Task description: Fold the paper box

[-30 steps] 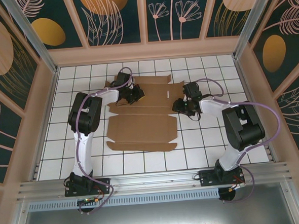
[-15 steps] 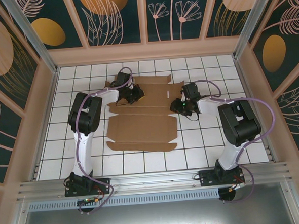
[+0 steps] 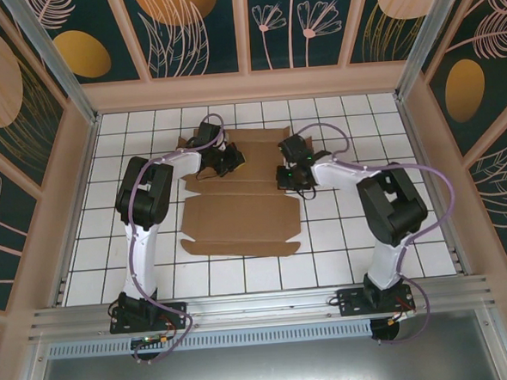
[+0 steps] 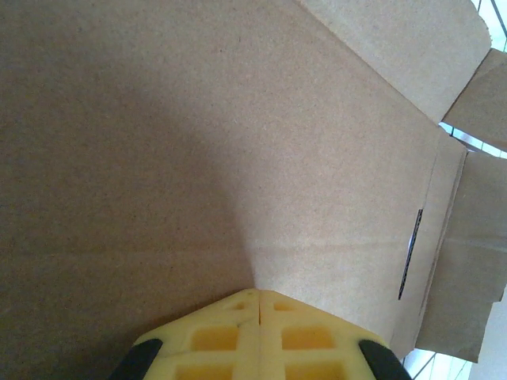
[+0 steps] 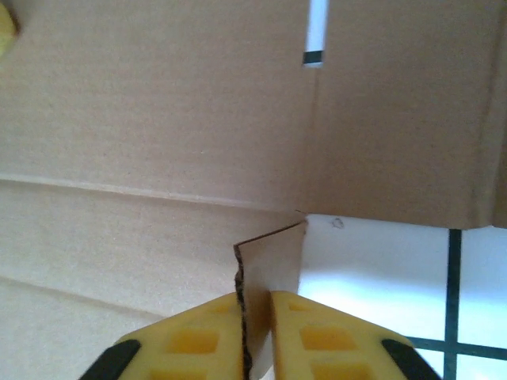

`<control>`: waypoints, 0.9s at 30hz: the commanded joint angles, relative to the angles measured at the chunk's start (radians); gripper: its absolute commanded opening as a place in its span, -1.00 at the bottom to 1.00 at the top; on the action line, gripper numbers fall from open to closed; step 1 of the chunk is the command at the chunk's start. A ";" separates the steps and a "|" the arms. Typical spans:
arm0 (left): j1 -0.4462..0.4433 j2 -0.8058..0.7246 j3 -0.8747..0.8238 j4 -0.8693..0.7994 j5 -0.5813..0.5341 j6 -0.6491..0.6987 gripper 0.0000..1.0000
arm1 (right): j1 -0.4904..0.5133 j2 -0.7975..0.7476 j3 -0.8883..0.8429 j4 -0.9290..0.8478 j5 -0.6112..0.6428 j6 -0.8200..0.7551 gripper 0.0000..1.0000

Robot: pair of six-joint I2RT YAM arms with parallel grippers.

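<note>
The paper box (image 3: 238,218) is a flat brown die-cut sheet spread over the white tiles in the middle of the floor. My left gripper (image 3: 231,162) rests on its rear panel. In the left wrist view its yellow fingertips (image 4: 257,292) meet with nothing between them, tips against the cardboard (image 4: 238,142). My right gripper (image 3: 287,176) is at the sheet's right edge. In the right wrist view it (image 5: 255,298) is shut on a small upright side flap (image 5: 273,253) of the box.
A narrow slot (image 4: 409,253) is cut in the panel near the left gripper, and the same slot (image 5: 314,32) lies ahead of the right one. White tiled floor (image 3: 351,236) surrounds the sheet. Dark-panelled walls (image 3: 247,87) fence the area.
My right gripper has moved left and slightly back, drawing the side flap in over the sheet's right edge. The left arm has stayed where it was.
</note>
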 commanded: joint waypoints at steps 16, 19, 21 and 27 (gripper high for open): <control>0.007 0.030 -0.018 -0.041 -0.003 -0.002 -1.00 | 0.117 0.134 0.145 -0.252 0.431 0.002 -0.60; 0.006 0.027 -0.021 -0.038 -0.004 -0.002 -1.00 | 0.076 0.040 0.046 -0.222 0.406 0.010 -0.48; 0.006 0.026 -0.028 -0.032 -0.005 -0.006 -1.00 | 0.032 -0.022 -0.031 -0.189 0.372 0.014 -0.40; -0.018 0.019 -0.051 0.002 0.011 -0.017 -1.00 | -0.012 -0.185 -0.158 -0.076 0.252 -0.024 -0.08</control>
